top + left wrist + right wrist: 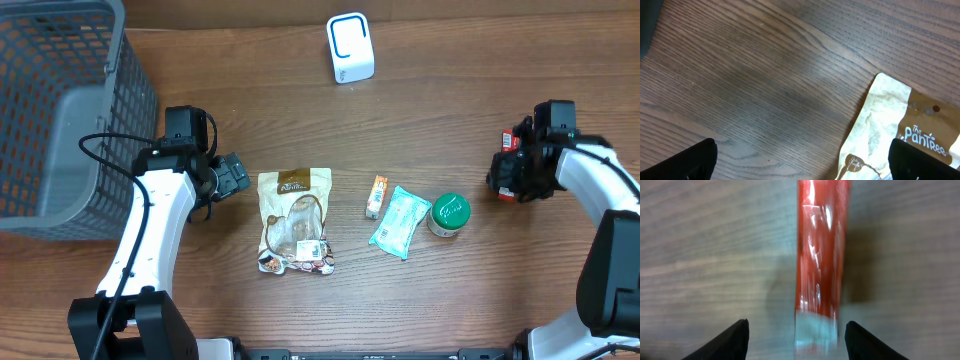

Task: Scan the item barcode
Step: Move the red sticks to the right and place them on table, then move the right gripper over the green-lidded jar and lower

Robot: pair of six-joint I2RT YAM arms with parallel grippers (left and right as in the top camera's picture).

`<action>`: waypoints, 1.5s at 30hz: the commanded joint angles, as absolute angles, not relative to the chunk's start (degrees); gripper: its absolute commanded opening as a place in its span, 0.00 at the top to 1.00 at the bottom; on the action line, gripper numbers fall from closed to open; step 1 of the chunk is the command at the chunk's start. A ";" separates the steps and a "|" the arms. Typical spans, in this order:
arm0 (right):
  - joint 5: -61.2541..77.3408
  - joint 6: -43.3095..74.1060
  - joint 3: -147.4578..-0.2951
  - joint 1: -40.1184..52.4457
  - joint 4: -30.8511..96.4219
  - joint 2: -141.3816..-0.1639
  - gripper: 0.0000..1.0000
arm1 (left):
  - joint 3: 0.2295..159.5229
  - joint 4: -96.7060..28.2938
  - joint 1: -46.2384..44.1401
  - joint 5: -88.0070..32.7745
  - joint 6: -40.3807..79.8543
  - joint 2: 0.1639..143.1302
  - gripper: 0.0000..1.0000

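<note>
**A:** From overhead, where is the packet?

**B:** The red packet (511, 139) is on the table (440, 110) at the far right, under my right gripper (512, 172). Red shows past the gripper on both sides, so its long axis runs up and down the picture. The scanner (350, 48) stands well apart, at top centre. My left gripper (238, 176) sits just left of the pouch (294, 220).

**A:** Left wrist?

**B:** My left fingers (685, 162) are spread wide over bare wood. A corner of the pouch (890, 130) lies at the lower right.

**A:** Right wrist?

**B:** The packet (821, 250) runs lengthwise, straight away from me, pale end nearest. My right gripper (797, 340) is parted and straddles it. The left finger is clear of the packet and the right one is close beside it. Blur hides whether that one touches.
</note>
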State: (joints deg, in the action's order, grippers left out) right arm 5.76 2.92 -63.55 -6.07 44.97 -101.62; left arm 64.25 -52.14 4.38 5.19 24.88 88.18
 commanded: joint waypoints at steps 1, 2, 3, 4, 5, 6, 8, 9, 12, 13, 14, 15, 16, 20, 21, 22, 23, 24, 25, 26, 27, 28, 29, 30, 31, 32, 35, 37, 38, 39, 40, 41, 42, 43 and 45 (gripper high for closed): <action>5.78 8.84 -71.83 -5.74 48.71 -96.57 0.37 | 65.08 -52.05 4.49 5.78 24.23 88.05 0.00; 6.11 9.28 -73.60 -5.74 50.76 -95.50 0.37 | 65.08 -52.05 4.49 5.78 24.23 88.05 0.00; 6.76 9.50 -75.26 -5.74 52.95 -94.39 0.35 | 65.08 -52.05 4.49 5.78 24.23 88.05 0.00; 7.75 11.66 -77.23 -5.74 56.07 -92.49 0.32 | 65.08 -52.05 4.49 5.78 24.23 88.05 0.00; 7.81 13.54 -77.60 -5.72 57.49 -91.46 0.32 | 65.08 -52.05 4.49 5.78 24.23 88.05 0.00; 7.79 15.09 -77.60 -5.69 58.59 -90.67 0.31 | 65.08 -52.05 4.49 5.78 24.23 88.05 0.00; 7.79 18.33 -77.60 -5.69 61.98 -89.62 0.29 | 65.08 -52.05 4.49 5.78 24.23 88.05 0.00; 7.81 19.29 -77.60 -5.69 63.46 -89.56 0.26 | 65.08 -52.05 4.49 5.78 24.23 88.05 0.00; 7.84 21.52 -76.90 -5.69 66.59 -89.58 0.10 | 65.08 -52.05 4.49 5.78 24.23 88.05 0.00; 8.38 21.50 -76.62 -5.69 66.72 -89.58 0.00 | 65.08 -52.05 4.49 5.78 24.23 88.05 0.00; 9.87 21.54 -76.40 -5.69 66.35 -89.58 0.00 | 65.08 -52.05 4.49 5.78 24.23 88.05 0.00; 12.21 21.50 -76.12 -5.69 66.37 -89.58 0.00 | 65.08 -52.05 4.49 5.78 24.23 88.05 0.00; 14.17 21.47 -75.81 -5.69 66.35 -89.58 0.00 | 65.08 -52.05 4.49 5.78 24.23 88.05 0.00; 18.22 21.50 -75.37 -5.61 66.94 -89.58 0.07 | 65.08 -52.05 4.49 5.78 24.23 88.05 0.00; 18.09 21.50 -75.37 -5.45 67.20 -89.58 0.09 | 65.08 -52.05 4.49 5.78 24.23 88.05 0.00; 18.09 21.74 -75.37 -5.23 67.22 -89.58 0.09 | 65.08 -52.05 4.49 5.78 24.23 88.05 0.00; 18.06 22.61 -75.37 -4.89 67.22 -89.58 0.10 | 65.08 -52.05 4.49 5.78 24.23 88.05 0.00; 18.09 23.46 -75.37 -4.25 67.22 -89.58 0.11 | 65.08 -52.05 4.49 5.78 24.23 88.05 0.00; 17.91 24.14 -75.37 -3.53 67.22 -89.58 0.11 | 65.08 -52.05 4.49 5.78 24.23 88.05 0.00; 17.39 24.82 -75.37 -2.39 67.20 -89.58 0.11 | 65.08 -52.05 4.49 5.78 24.23 88.05 0.00; 15.73 26.28 -75.37 -1.08 67.20 -89.58 0.11 | 65.08 -52.05 4.49 5.78 24.23 88.05 0.00; 12.91 28.21 -75.37 0.60 67.20 -89.58 0.11 | 65.08 -52.05 4.49 5.78 24.23 88.05 0.00; 10.37 29.65 -75.37 2.04 67.20 -89.58 0.11 | 65.08 -52.05 4.49 5.78 24.23 88.05 0.00; 8.05 30.85 -75.37 3.42 67.22 -89.58 0.11 | 65.08 -52.05 4.49 5.78 24.23 88.05 0.00; 5.06 32.14 -75.37 5.41 67.26 -89.58 0.10 | 65.08 -52.05 4.49 5.78 24.23 88.05 0.00; 3.18 33.10 -75.37 6.85 67.35 -89.58 0.10 | 65.08 -52.05 4.49 5.78 24.23 88.05 0.00; -0.64 36.23 -75.33 11.51 68.10 -89.58 0.08 | 65.08 -52.05 4.49 5.78 24.23 88.05 0.00; -1.78 38.06 -75.16 14.22 68.53 -89.58 0.09 | 65.08 -52.05 4.49 5.78 24.23 88.05 0.00; -2.26 38.98 -74.87 15.57 68.66 -89.58 0.09 | 65.08 -52.05 4.49 5.78 24.23 88.05 0.00; -2.79 39.57 -74.54 16.69 68.69 -89.58 0.09 | 65.08 -52.05 4.49 5.78 24.23 88.05 0.00; -3.36 40.38 -74.06 17.87 68.69 -89.58 0.08 | 65.08 -52.05 4.49 5.78 24.23 88.05 0.00; -4.08 41.15 -73.38 19.03 68.62 -89.58 0.09 | 65.08 -52.05 4.49 5.78 24.23 88.05 0.00; -4.71 42.06 -72.71 20.08 68.51 -89.58 0.09 | 65.08 -52.05 4.49 5.78 24.23 88.05 0.00; -4.97 42.46 -72.14 20.88 68.45 -89.60 0.09 | 65.08 -52.05 4.49 5.78 24.23 88.05 0.00; -5.32 43.70 -70.78 22.46 67.90 -89.62 0.09 | 65.08 -52.05 4.49 5.78 24.23 88.05 0.00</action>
State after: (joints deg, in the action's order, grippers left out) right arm -2.11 39.68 -72.71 20.45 68.42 -89.58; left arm 64.25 -52.10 4.38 5.19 24.88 88.18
